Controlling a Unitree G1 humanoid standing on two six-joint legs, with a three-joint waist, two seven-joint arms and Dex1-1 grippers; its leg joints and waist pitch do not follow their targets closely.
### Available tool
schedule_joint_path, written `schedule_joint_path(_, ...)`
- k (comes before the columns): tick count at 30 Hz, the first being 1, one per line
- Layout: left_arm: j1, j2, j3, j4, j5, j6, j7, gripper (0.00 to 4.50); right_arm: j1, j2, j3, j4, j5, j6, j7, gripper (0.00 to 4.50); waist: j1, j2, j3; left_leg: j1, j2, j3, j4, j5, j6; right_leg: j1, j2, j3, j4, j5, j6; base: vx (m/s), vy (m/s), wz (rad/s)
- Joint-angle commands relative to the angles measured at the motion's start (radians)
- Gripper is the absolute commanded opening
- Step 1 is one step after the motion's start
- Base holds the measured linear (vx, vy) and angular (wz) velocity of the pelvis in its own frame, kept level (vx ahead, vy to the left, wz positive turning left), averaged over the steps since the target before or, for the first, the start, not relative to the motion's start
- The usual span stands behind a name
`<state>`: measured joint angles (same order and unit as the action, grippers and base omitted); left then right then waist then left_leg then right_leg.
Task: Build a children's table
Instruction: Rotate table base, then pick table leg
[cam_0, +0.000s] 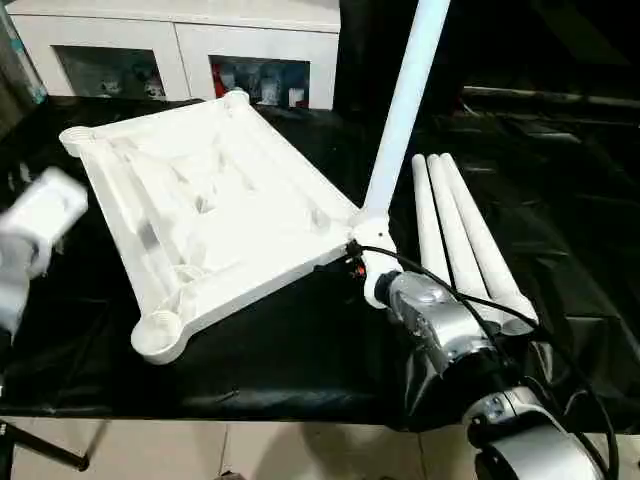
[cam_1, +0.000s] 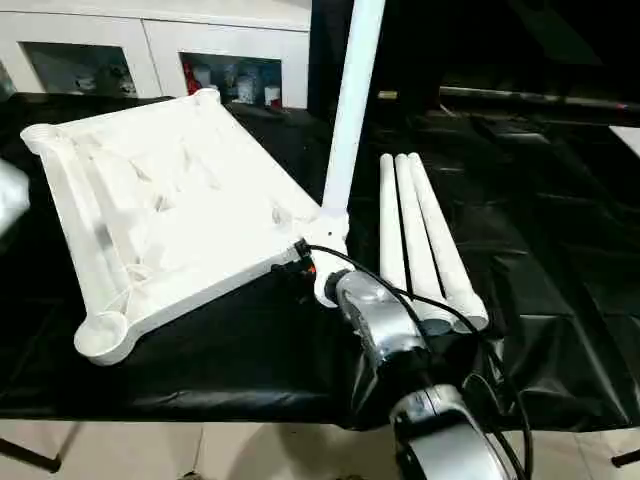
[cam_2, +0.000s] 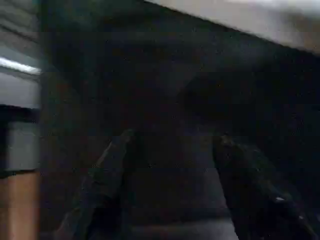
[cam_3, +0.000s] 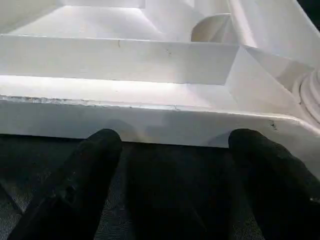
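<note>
**Ann:** Black sheeting (cam_0: 300, 350) covers the work surface, with a white glass-doored cabinet (cam_0: 180, 50) across the upper left of the frame. Starting at the far left: the left arm (cam_0: 30, 235) is a pale blur at the edge, and its left gripper (cam_2: 170, 195) shows two dark fingers standing well apart with nothing between them.

**Ben:** And centre-left is the tabletop (cam_0: 200, 215), underside up, ribs crossing, round sockets at the corners. It lies tilted, the near-left socket (cam_0: 160, 335) low in the frame.

**Ann:** One leg (cam_0: 400, 110) already stands in the right-hand corner socket, rising steeply to the top edge. So I'd judge one of four legs done.

**Ben:** The right gripper (cam_3: 170, 185) sits just beside that corner. Fingers wide, empty, up against the tabletop's rim.

**Ann:** Right of centre, three spare legs (cam_0: 460, 240) lie side by side, touching, on the sheeting.

**Ben:** Next move, I'd guess: reach for one of those, close around it, carry it to an open socket and line it up square before pushing in. Smooth round plastic, so it may roll or slip.
</note>
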<state>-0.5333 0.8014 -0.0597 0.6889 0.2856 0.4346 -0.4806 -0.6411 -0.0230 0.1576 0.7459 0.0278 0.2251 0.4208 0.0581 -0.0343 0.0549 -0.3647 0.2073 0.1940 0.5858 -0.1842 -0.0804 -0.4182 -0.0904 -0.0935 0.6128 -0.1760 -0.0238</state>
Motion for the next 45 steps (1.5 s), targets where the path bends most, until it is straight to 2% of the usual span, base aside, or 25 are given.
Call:
schedule_joint_path(1, 0.020, -0.027, -0.010, -0.069, -0.044, 0.027, -0.067, 2.90, -0.026, 0.006, -0.004, 0.019, -0.002, -0.023, 0.003, 3.83, 0.001, 0.033, -0.064, 0.023, 0.030, -0.016, -0.076, -0.251, -0.049, 0.050, -0.063, 0.063, -0.064, -0.168, -0.211, 0.000, 0.000, 0.00)
schedule_joint_path(7, 0.064, -0.078, -0.008, -0.221, -0.153, 0.075, -0.195, 3.35, -0.039, 0.002, -0.003, 0.046, -0.009, -0.056, 0.023, 3.83, 0.001, 0.030, -0.063, 0.018, 0.028, -0.016, -0.075, -0.257, -0.044, 0.053, -0.060, 0.062, -0.064, -0.181, -0.209, 0.000, 0.000, 0.00)
schedule_joint_path(9, 0.081, -0.086, -0.025, -0.282, -0.181, 0.082, -0.249, 3.41, -0.031, -0.012, 0.009, 0.025, -0.019, -0.061, 0.041, 3.83, 0.002, 0.029, -0.064, 0.020, 0.029, -0.015, -0.074, -0.239, -0.039, 0.052, -0.060, 0.061, -0.063, -0.167, -0.215, 0.000, 0.000, 0.00)
schedule_joint_path(10, 0.089, -0.092, -0.038, -0.310, -0.187, 0.073, -0.269, 3.58, -0.023, -0.024, 0.012, -0.008, -0.019, -0.050, 0.047, 3.83, 0.005, 0.034, -0.064, 0.022, 0.029, -0.014, -0.073, -0.232, -0.037, 0.050, -0.057, 0.062, -0.061, -0.153, -0.219, 0.000, 0.000, 0.00)
schedule_joint_path(13, 0.104, -0.113, -0.050, -0.369, -0.197, 0.100, -0.292, 3.75, -0.003, -0.053, 0.011, -0.092, -0.026, -0.012, 0.038, 3.83, 0.005, 0.029, -0.066, 0.018, 0.027, -0.013, -0.072, -0.195, -0.033, 0.056, -0.050, 0.060, -0.053, -0.094, -0.216, 0.000, 0.000, 0.00)
schedule_joint_path(16, 0.107, -0.136, -0.067, -0.398, -0.193, 0.112, -0.281, 4.02, 0.034, -0.094, 0.011, -0.235, -0.048, 0.102, 0.006, 3.83, 0.004, 0.027, -0.068, 0.017, 0.024, -0.013, -0.070, -0.167, -0.026, 0.061, -0.049, 0.061, -0.052, -0.077, -0.203, 0.000, 0.000, 0.00)
schedule_joint_path(17, 0.102, -0.152, -0.081, -0.386, -0.163, 0.083, -0.240, 4.13, 0.058, -0.122, 0.000, -0.337, -0.040, 0.206, 0.011, 3.83, 0.004, 0.028, -0.066, 0.016, 0.022, -0.013, -0.071, -0.168, -0.023, 0.064, -0.044, 0.060, -0.057, -0.084, -0.193, 0.000, 0.000, 0.00)
schedule_joint_path(19, 0.099, -0.165, -0.087, -0.379, -0.146, 0.067, -0.209, 4.20, 0.073, -0.139, -0.011, -0.400, -0.030, 0.268, 0.018, 3.83, 0.003, 0.030, -0.068, 0.015, 0.021, -0.015, -0.071, -0.184, -0.027, 0.064, -0.047, 0.059, -0.057, -0.109, -0.183, 0.000, 0.000, 0.00)
schedule_joint_path(20, 0.089, -0.201, -0.091, -0.362, -0.127, 0.030, -0.151, 4.39, 0.088, -0.171, -0.059, -0.510, -0.009, 0.398, 0.003, 3.83, 0.000, 0.033, -0.065, 0.018, 0.020, -0.015, -0.071, -0.196, -0.027, 0.063, -0.042, 0.060, -0.063, -0.127, -0.174, 0.000, 0.000, 0.00)
schedule_joint_path(21, 0.084, -0.221, -0.089, -0.359, -0.126, 0.022, -0.128, 4.47, 0.091, -0.182, -0.084, -0.552, -0.002, 0.452, -0.009, 3.83, 0.001, 0.030, -0.062, 0.019, 0.020, -0.014, -0.072, -0.207, -0.025, 0.063, -0.040, 0.061, -0.068, -0.140, -0.165, 0.000, 0.000, 0.00)
schedule_joint_path(22, 0.084, -0.221, -0.089, -0.359, -0.126, 0.022, -0.128, 4.47, 0.091, -0.182, -0.084, -0.553, -0.002, 0.453, -0.009, 3.83, 0.005, 0.029, -0.065, 0.026, 0.022, -0.013, -0.069, -0.220, -0.027, 0.058, -0.043, 0.061, -0.071, -0.162, -0.162, 0.000, 0.000, 0.00)
schedule_joint_path(24, 0.077, -0.251, -0.082, -0.359, -0.131, 0.022, -0.102, 4.47, 0.095, -0.196, -0.121, -0.607, 0.008, 0.521, -0.025, 3.83, 0.003, 0.036, -0.062, 0.021, 0.019, -0.012, -0.069, -0.223, -0.030, 0.058, -0.043, 0.062, -0.073, -0.200, -0.161, 0.000, 0.000, 0.00)
schedule_joint_path(26, 0.066, -0.296, -0.084, -0.369, -0.142, 0.017, -0.087, 4.47, 0.099, -0.209, -0.170, -0.673, -0.006, 0.634, -0.068, 3.83, 0.004, 0.031, -0.063, 0.019, 0.020, -0.016, -0.070, -0.226, -0.034, 0.058, -0.044, 0.059, -0.077, -0.239, -0.146, 0.000, 0.000, 0.00)
schedule_joint_path(27, 0.062, -0.311, -0.088, -0.374, -0.145, 0.007, -0.083, 4.50, 0.099, -0.210, -0.188, -0.690, -0.008, 0.672, -0.085, 4.10, 0.006, 0.046, -0.063, 0.022, 0.019, -0.016, -0.069, -0.223, -0.038, 0.056, -0.044, 0.060, -0.077, -0.238, -0.146, 0.000, 0.000, 0.00)
schedule_joint_path(28, 0.060, -0.319, -0.092, -0.376, -0.147, 0.000, -0.079, 4.50, 0.101, -0.211, -0.197, -0.707, -0.009, 0.703, -0.095, 4.10, 0.004, 0.037, -0.064, 0.020, 0.019, -0.016, -0.068, -0.215, -0.037, 0.057, -0.043, 0.059, -0.078, -0.226, -0.145, 0.000, 0.000, 0.00)
schedule_joint_path(30, 0.058, -0.327, -0.098, -0.380, -0.151, -0.004, -0.083, 4.50, 0.101, -0.211, -0.210, -0.715, -0.012, 0.733, -0.108, 4.30, 0.003, 0.037, -0.068, 0.014, 0.017, -0.018, -0.067, -0.192, -0.037, 0.062, -0.045, 0.058, -0.073, -0.197, -0.146, 0.000, 0.000, 0.00)
schedule_joint_path(31, 0.056, -0.336, -0.107, -0.391, -0.155, 0.001, -0.098, 4.50, 0.096, -0.198, -0.249, -0.740, -0.001, 0.818, -0.129, 4.30, 0.002, 0.038, -0.067, 0.015, 0.016, -0.017, -0.066, -0.191, -0.036, 0.060, -0.043, 0.058, -0.074, -0.195, -0.147, 0.000, 0.000, 0.00)
schedule_joint_path(35, 0.055, -0.334, -0.107, -0.397, -0.153, 0.003, -0.106, 4.50, 0.089, -0.183, -0.285, -0.777, 0.023, 0.918, -0.144, 4.41, 0.001, 0.037, -0.070, 0.013, 0.015, -0.017, -0.063, -0.143, -0.027, 0.064, -0.042, 0.059, -0.065, -0.127, -0.165, 0.000, 0.000, 0.00)
schedule_joint_path(36, 0.057, -0.314, -0.108, -0.406, -0.149, 0.006, -0.122, 4.50, 0.084, -0.181, -0.296, -0.782, 0.029, 0.951, -0.146, 4.41, 0.000, 0.033, -0.070, 0.012, 0.016, -0.017, -0.063, -0.141, -0.026, 0.065, -0.042, 0.058, -0.065, -0.127, -0.166, 0.000, 0.000, 0.00)
schedule_joint_path(38, 0.058, -0.268, -0.101, -0.430, -0.143, 0.018, -0.157, 4.50, 0.075, -0.171, -0.322, -0.783, 0.048, 1.024, -0.147, 4.41, -0.001, 0.034, -0.070, 0.013, 0.017, -0.019, -0.063, -0.130, -0.028, 0.066, -0.042, 0.059, -0.061, -0.122, -0.168, 0.000, 0.000, 0.00)
schedule_joint_path(39, 0.059, -0.253, -0.097, -0.442, -0.148, 0.024, -0.176, 4.50, 0.073, -0.169, -0.327, -0.779, 0.049, 1.036, -0.151, 4.41, -0.001, 0.036, -0.070, 0.013, 0.016, -0.019, -0.063, -0.127, -0.028, 0.066, -0.043, 0.059, -0.060, -0.119, -0.169, 0.000, 0.000, 0.00)
schedule_joint_path(40, 0.059, -0.243, -0.095, -0.451, -0.152, 0.027, -0.191, 4.50, 0.072, -0.169, -0.328, -0.774, 0.048, 1.038, -0.155, 4.41, 0.000, 0.031, -0.069, 0.012, 0.017, -0.020, -0.064, -0.123, -0.028, 0.067, -0.045, 0.060, -0.059, -0.122, -0.169, 0.000, 0.000, 0.00)
schedule_joint_path(43, 0.061, -0.207, -0.094, -0.483, -0.168, 0.036, -0.244, 4.50, 0.066, -0.167, -0.333, -0.758, 0.051, 1.056, -0.161, 4.41, 0.000, 0.034, -0.067, 0.017, 0.016, -0.017, -0.063, -0.128, -0.039, 0.062, -0.044, 0.062, -0.061, -0.142, -0.168, 0.000, 0.000, 0.00)
schedule_joint_path(44, 0.063, -0.185, -0.094, -0.510, -0.184, 0.041, -0.284, 4.50, 0.060, -0.164, -0.337, -0.747, 0.051, 1.067, -0.164, 4.41, -0.001, 0.028, -0.065, 0.016, 0.016, -0.016, -0.064, -0.135, -0.042, 0.061, -0.042, 0.063, -0.063, -0.149, -0.165, 0.000, 0.000, 0.00)
schedule_joint_path(45, 0.063, -0.185, -0.094, -0.510, -0.184, 0.041, -0.284, 4.50, 0.060, -0.164, -0.337, -0.747, 0.051, 1.067, -0.164, 4.41, 0.001, 0.030, -0.066, 0.017, 0.016, -0.017, -0.064, -0.134, -0.044, 0.062, -0.044, 0.063, -0.060, -0.154, -0.165, 0.000, 0.000, 0.00)
